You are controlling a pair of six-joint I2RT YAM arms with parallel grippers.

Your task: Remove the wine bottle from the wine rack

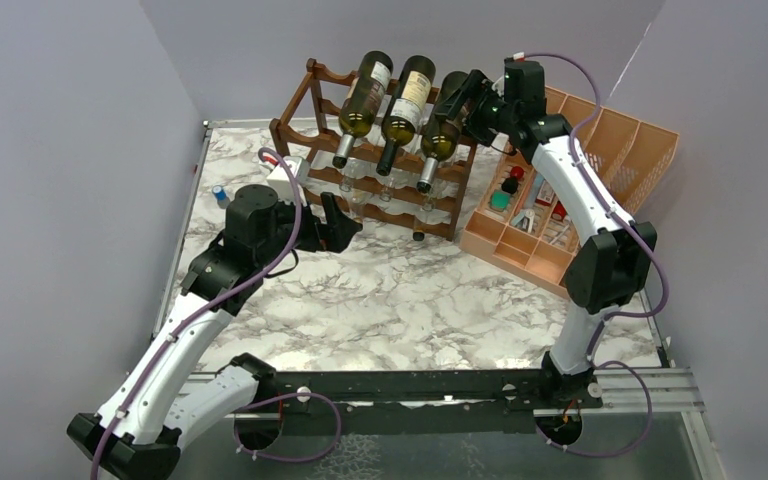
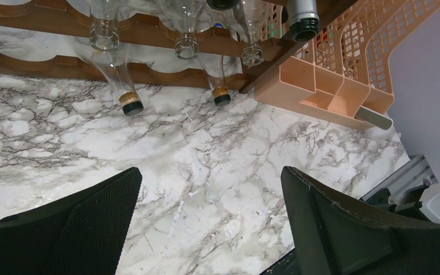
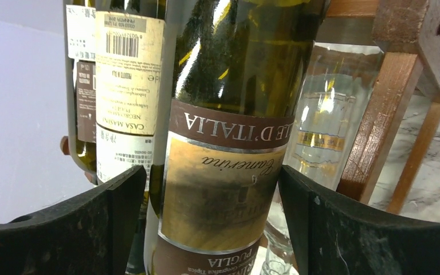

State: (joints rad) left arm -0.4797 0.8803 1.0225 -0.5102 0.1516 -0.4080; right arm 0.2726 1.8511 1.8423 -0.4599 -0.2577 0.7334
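The dark brown wine rack stands at the back of the marble table. Three dark green wine bottles lie on its top tier, necks pointing forward and down. My right gripper is open, and its jaws straddle the labelled body of the rightmost bottle. In the right wrist view this bottle nearly fills the gap between the fingers of the gripper, beside a rack post. My left gripper is open and empty, high over the table in front of the rack; it also shows in the left wrist view.
Clear empty bottles lie on the lower tiers, necks sticking forward. The middle bottle lies close on the left of the one between the right jaws. A peach-orange divided organiser stands against the rack's right side. Grey walls enclose the table.
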